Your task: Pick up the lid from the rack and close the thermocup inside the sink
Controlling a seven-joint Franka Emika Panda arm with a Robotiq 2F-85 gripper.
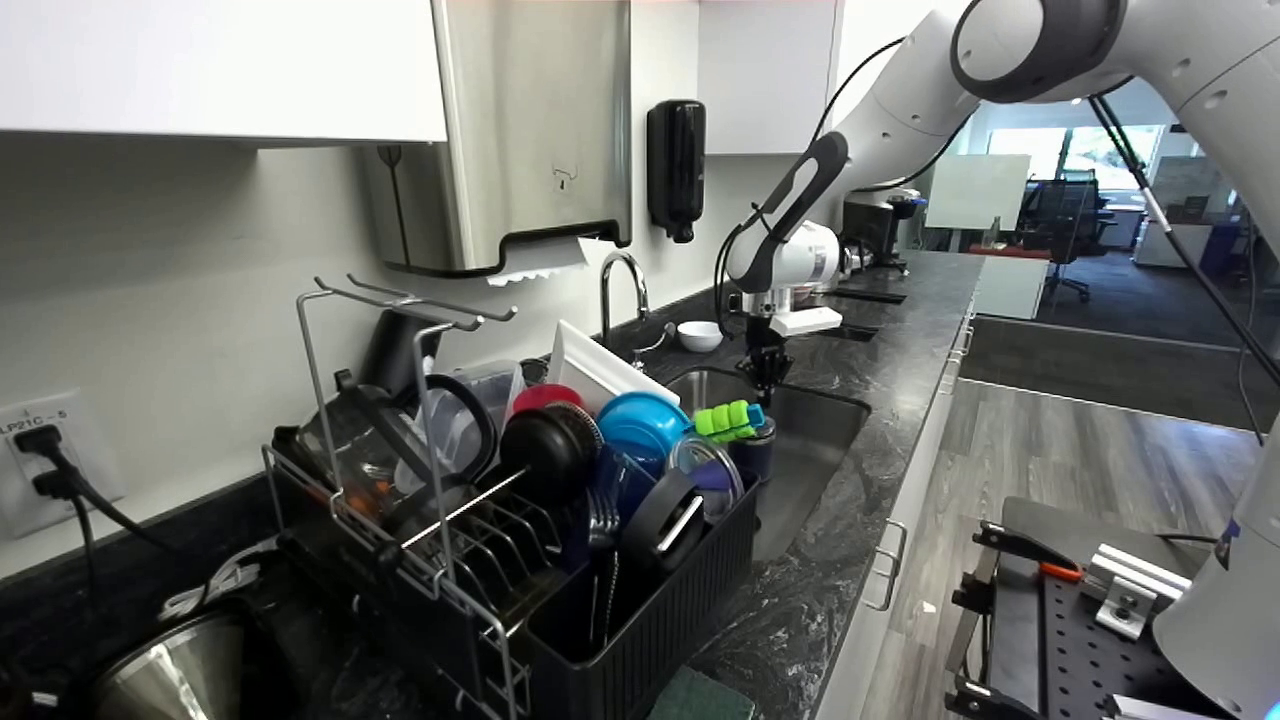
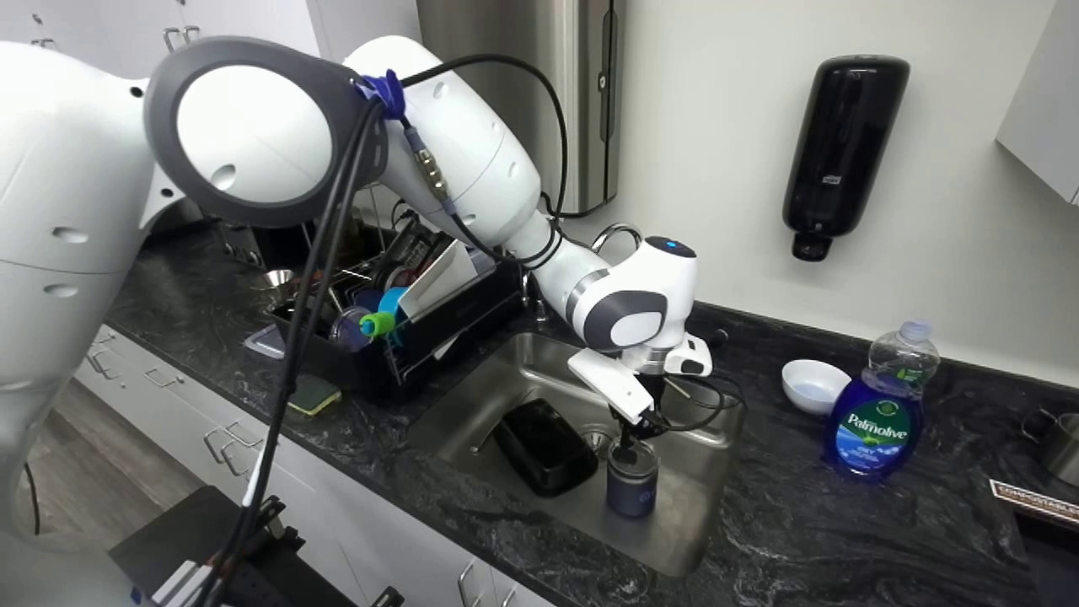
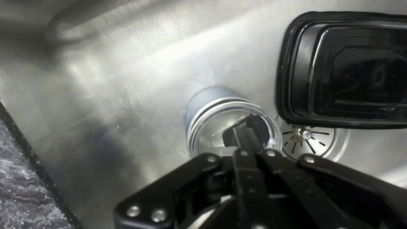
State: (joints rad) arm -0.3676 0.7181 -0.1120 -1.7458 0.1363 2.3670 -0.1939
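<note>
Apparently, most of the task has been done: in the wrist view the clear lid (image 3: pixel 208 136) is seen lying over the mouth of the thermocup (image 2: pixel 630 496), which is stood upright in the near right part of the sink (image 2: pixel 679 535), with a black container (image 2: pixel 546 447) placed beside it. The rack (image 2: pixel 371 371) is seen at the far left. Whether the lid is fully seated cannot be told; a firm press and a withdrawal are judged to be left. The gripper (image 3: pixel 248 135) is closed, its fingers (image 3: pixel 249 181) together at what looks like a dark tab (image 3: pixel 259 122) on the lid; whether the tab is pinched cannot be told. The arm (image 2: pixel 468 143) is extended from the left, held high, then sloped down rightward, with the gripper pointed downward.
</note>
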